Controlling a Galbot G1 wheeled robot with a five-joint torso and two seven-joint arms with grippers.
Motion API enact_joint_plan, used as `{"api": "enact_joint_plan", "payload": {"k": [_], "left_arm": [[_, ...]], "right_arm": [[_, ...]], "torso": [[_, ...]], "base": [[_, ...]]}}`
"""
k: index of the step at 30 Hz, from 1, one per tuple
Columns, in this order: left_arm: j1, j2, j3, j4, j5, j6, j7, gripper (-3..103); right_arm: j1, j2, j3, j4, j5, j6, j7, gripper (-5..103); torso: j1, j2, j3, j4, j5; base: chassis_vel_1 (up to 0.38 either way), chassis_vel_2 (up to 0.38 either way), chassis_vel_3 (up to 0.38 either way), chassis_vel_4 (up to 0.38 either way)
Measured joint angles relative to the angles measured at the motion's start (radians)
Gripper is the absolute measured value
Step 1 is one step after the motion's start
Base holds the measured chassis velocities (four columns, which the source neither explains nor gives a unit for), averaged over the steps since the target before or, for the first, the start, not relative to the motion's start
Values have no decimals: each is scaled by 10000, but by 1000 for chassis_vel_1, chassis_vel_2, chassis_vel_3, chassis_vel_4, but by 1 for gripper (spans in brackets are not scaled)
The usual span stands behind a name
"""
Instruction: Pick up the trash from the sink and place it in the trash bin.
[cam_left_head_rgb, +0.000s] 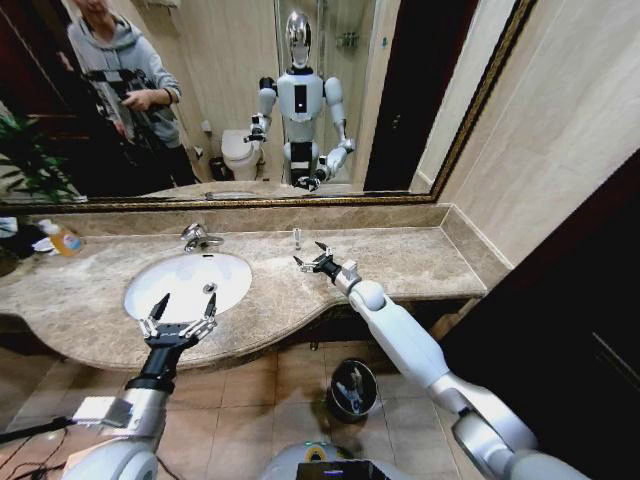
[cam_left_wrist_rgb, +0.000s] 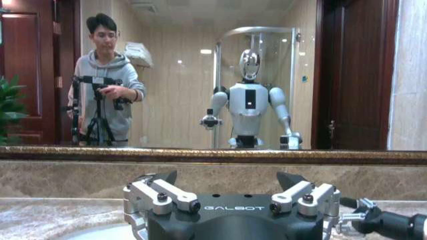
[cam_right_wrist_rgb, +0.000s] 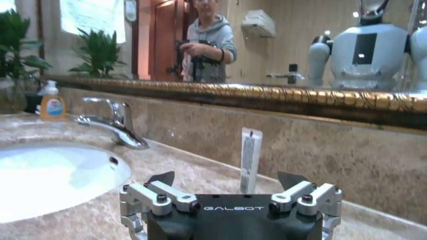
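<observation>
White tube (cam_right_wrist_rgb: 250, 160): one, upright; both grippers open.

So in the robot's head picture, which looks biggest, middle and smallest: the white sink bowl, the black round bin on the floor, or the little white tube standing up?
1. White oval sink basin
2. Small round black trash bin, though it sits lower on the floor, farther from the camera
3. Upright white tube

The worktop (cam_left_head_rgb: 400, 262) lies mostly bare to the right of the sink (cam_left_head_rgb: 187, 284), giving open passage there. A white tube (cam_left_head_rgb: 296, 238) stands upright near the back wall, just ahead of the right end effector (cam_left_head_rgb: 312, 259). The tap (cam_left_head_rgb: 198, 237) blocks the basin's rear edge, and the orange bottle (cam_left_head_rgb: 64, 238) stands well off to the left.
</observation>
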Motion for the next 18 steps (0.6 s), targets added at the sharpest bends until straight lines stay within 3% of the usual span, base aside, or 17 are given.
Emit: {"api": "enact_joint_plan", "payload": {"k": [18], "left_arm": [[0, 0, 0, 0, 0, 0, 0, 100]], "right_arm": [[1563, 1632, -174, -2610, -548, 285, 589, 100]], "torso": [[0, 0, 0, 0, 0]], "base": [[0, 0, 0, 0]]}}
